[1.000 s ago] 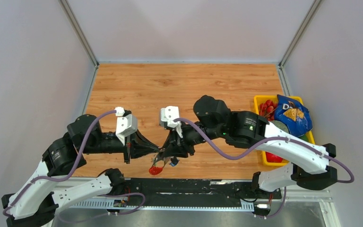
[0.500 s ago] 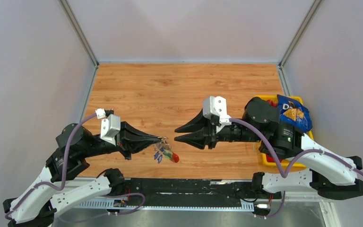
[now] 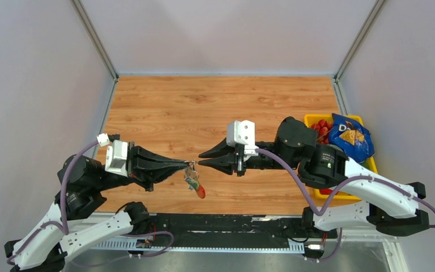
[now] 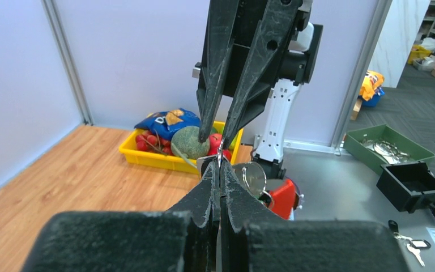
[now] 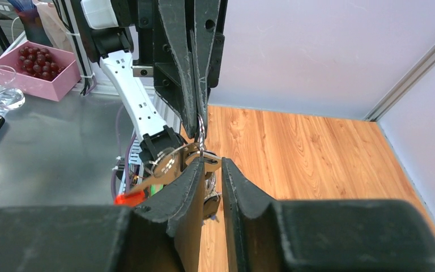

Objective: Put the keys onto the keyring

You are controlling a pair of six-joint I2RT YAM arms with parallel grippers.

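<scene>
Both arms reach level toward each other across the lower centre of the top view. The left gripper [image 3: 188, 164] is pinched shut on the keyring [image 3: 192, 178], whose bunch and red tag [image 3: 201, 192] hang below its tips. The right gripper [image 3: 205, 158] faces it just beside the ring, fingers parted. At the right edge, a yellow bin [image 3: 315, 117] holds a blue chip bag [image 3: 348, 139], red fruit [image 3: 320, 129] and a green melon [image 4: 188, 141]. Only a "D" on the bag is legible.

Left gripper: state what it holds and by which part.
The left gripper holds the keyring, fingers pinching the thin ring at its top; the red tag dangles below.
</scene>
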